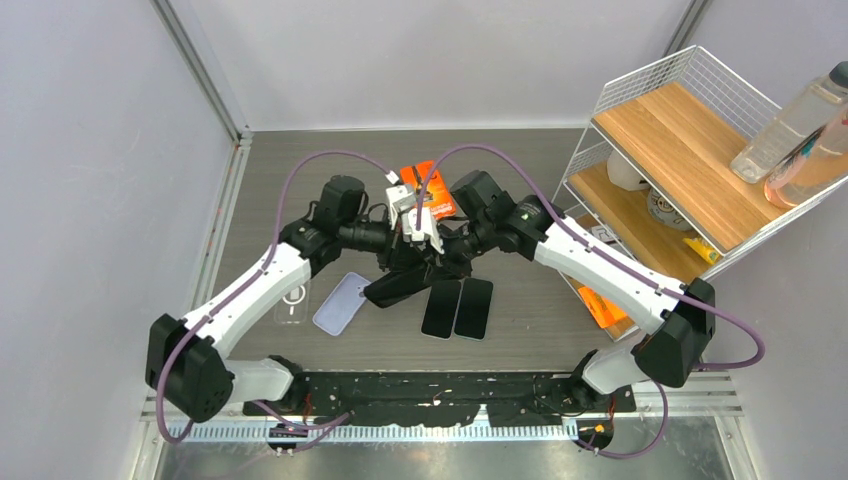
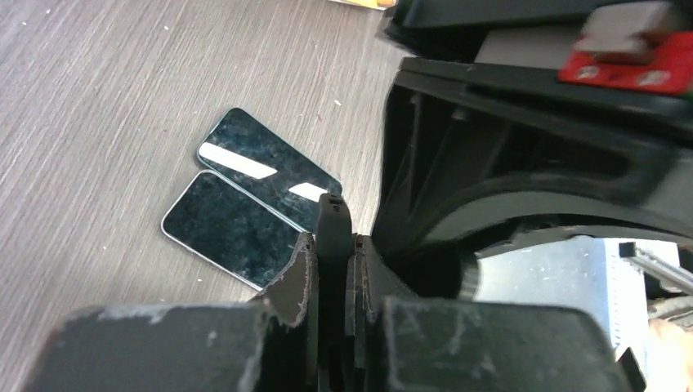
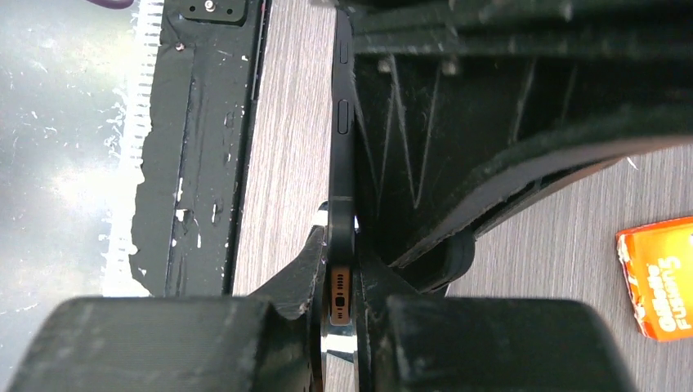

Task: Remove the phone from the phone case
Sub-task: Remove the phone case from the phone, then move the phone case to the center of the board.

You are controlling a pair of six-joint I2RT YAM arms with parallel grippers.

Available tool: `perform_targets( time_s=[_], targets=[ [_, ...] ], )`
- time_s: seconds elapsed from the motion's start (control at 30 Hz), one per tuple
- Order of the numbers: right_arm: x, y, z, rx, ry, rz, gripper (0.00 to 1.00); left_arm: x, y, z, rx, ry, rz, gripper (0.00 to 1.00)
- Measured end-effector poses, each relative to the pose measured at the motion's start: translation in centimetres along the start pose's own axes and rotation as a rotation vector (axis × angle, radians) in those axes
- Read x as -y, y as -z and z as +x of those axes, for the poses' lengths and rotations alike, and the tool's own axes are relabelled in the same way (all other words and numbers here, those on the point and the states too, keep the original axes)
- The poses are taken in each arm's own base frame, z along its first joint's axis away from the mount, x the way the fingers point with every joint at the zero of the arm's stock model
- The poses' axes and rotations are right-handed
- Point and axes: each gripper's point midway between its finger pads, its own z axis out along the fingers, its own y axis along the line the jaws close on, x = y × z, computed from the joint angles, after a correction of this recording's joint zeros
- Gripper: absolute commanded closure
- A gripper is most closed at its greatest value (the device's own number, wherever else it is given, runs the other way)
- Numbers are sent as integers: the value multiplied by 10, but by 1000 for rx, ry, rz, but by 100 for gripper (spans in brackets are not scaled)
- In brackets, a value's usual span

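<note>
**Cased phone clamped by both grippers; separation not yet visible**

The cased phone (image 1: 398, 288) is held at a tilt over the table (image 1: 520, 340), at the middle of the workspace where the 2 arms meet. Its lower end is clear of the surface.

In the right wrist view it is seen edge-on. The right gripper (image 3: 342, 273) is closed on the end with the charging port, with 1 finger pressed against each broad face. Side buttons are seen further along the edge.

In the left wrist view, the left gripper (image 2: 333, 245) is clamped on a thin black edge of the same item. Whether only the case lip is caught there, or case and phone together, cannot be told.

No gap between phone and case is seen in any view. The step in hand is therefore judged to be the 2-handed grip just before the peel, with the extraction itself not yet done.

The next move is judged to call for 1 gripper to act as an anchor while the case edge is bent or drawn away from a corner by the other. Opposed, steady force is needed, since both holds sit on narrow margins and could slip.

2 bare phones (image 1: 443, 308) lie side by side just beside the held item. A lavender case (image 1: 342, 302) and a clear case (image 1: 293, 300) lie to the left, so a drop should be guarded against.
</note>
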Motion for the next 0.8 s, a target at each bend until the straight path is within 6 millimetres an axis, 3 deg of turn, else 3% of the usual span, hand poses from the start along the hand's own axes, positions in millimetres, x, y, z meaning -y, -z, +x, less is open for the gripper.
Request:
perform_targets(
  time_s=[0.1,0.23,0.5,0.8],
  targets=[
    [0,0,0,0,3,1,94,-8,-7,9,-27,33,5,100],
    [1,0,-3,11,27,-2,95,-29,-17,40,-92,148,-25,100],
    [4,11,-6,34,53,13,95,-83,-13,87,-117,377,-191,100],
    [8,16,4,41,35,33,94,-119,-19,135,-110,597,-291,100]
  ],
)
